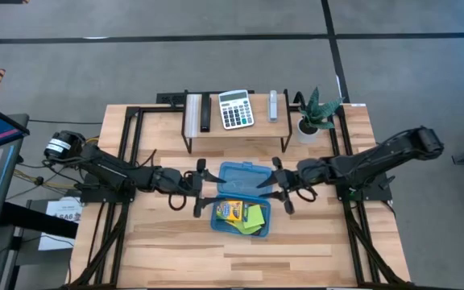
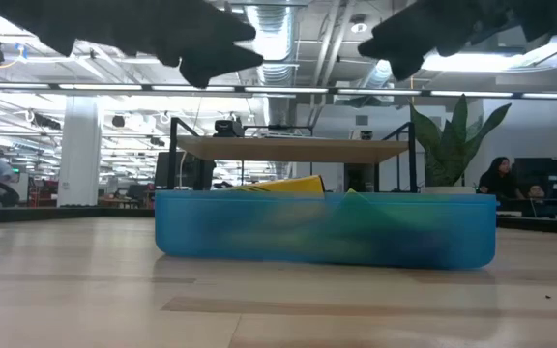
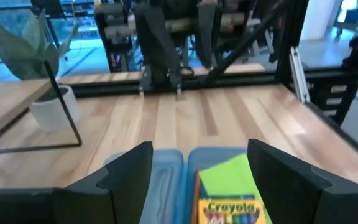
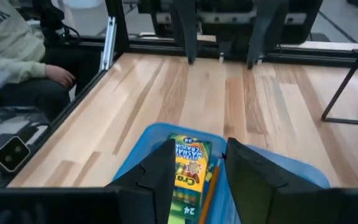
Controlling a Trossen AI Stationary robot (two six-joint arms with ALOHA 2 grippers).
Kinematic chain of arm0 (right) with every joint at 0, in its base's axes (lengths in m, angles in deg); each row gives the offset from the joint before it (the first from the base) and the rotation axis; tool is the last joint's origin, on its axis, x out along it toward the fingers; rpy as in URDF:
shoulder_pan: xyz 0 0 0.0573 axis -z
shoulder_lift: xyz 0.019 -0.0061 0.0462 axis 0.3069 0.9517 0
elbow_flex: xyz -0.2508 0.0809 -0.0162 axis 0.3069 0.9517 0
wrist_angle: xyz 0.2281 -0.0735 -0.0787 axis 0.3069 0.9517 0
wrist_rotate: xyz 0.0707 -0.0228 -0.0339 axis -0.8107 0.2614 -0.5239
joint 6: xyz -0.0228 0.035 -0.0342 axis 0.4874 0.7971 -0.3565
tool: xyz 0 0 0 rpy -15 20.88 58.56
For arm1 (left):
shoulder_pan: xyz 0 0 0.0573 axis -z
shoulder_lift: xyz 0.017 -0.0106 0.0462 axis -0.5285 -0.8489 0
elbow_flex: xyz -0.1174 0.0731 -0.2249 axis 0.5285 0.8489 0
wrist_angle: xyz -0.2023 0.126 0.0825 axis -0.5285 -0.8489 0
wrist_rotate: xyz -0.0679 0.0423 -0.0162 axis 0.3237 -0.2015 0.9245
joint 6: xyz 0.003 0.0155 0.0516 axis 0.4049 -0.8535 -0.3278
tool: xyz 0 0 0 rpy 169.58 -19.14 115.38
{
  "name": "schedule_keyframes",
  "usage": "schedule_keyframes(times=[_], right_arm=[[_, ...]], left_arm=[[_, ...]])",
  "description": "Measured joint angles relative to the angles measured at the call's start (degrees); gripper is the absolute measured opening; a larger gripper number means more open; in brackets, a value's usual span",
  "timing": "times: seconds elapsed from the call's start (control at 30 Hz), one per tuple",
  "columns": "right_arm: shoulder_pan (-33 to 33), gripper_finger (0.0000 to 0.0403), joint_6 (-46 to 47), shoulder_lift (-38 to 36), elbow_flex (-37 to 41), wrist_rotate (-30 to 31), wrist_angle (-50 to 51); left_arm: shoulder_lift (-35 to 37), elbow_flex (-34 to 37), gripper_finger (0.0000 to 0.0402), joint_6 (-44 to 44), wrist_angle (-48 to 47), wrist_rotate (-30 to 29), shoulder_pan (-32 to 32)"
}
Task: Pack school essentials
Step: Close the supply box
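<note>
Both arms are in over the middle of the table [image 1: 167, 250], meeting from opposite sides above the blue plastic case [image 1: 242, 197]. The left gripper [image 1: 200, 188] hangs at the case's left side with its fingers [image 3: 129, 171] spread apart and nothing between them; its wrist view looks straight past those fingers at the contents below. The right gripper [image 1: 278, 187] sits at the case's right side, fingers [image 4: 160, 168] parted too and gripping nothing. The case lies open near the table's centre, its lid [image 1: 240, 176] folded flat toward the back edge. Inside the tray, the yellow crayon box [image 1: 231, 211] lies toward the left, with the lime-green sticky-note pad [image 1: 256, 217] just beside it on the right. The right wrist view picks out an orange pencil [image 4: 207, 186] lying along the crayon box. From table height, the case's blue wall [image 2: 325, 230] hides most of what it holds, and both grippers hang above it, clear of the rim. Along the back edge stands a small shelf [image 1: 236, 133] carrying a calculator [image 1: 236, 109], with a potted plant [image 1: 316, 113] at its right end.
</note>
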Motion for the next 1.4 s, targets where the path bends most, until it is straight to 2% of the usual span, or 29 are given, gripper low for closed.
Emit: schedule_keyframes(times=[0.13,0.33,0.47,0.63,0.87,1.13,1.4], right_arm=[[0.0,0.0144,0.4,-2.0,0.4,0.0,0.9],[0.0,0.0126,3.3,-5.8,7.3,0.0,-4.5],[0.4,0.0119,5.5,-9.0,12.8,2.6,-8.4],[1.5,0.0118,5.7,-11.1,16.9,4.7,-13.6],[4.3,0.0118,5.8,-8.3,17.4,4.7,-14.2],[7.4,0.0118,7.7,-1.5,17.4,4.7,-15.0],[9.2,0.0118,8.0,0.8,17.3,4.7,-14.8]], left_arm=[[3.1,1.6,0.0251,-0.9,-1.2,0.1,-0.8],[16.5,4.9,0.0251,-0.1,-10.1,-1.5,-0.8],[25.8,9.2,0.0251,-0.5,-10.4,-2.8,0.4],[32.0,15.4,0.0251,1.1,-9.8,-7.7,0.8],[32.8,20.2,0.0251,6.5,-10.9,-15.3,-0.7],[29.9,20.4,0.0251,10.5,-13.6,-15.7,-2.0],[28.2,20.3,0.0251,10.8,-13.4,-17.4,-2.0]])
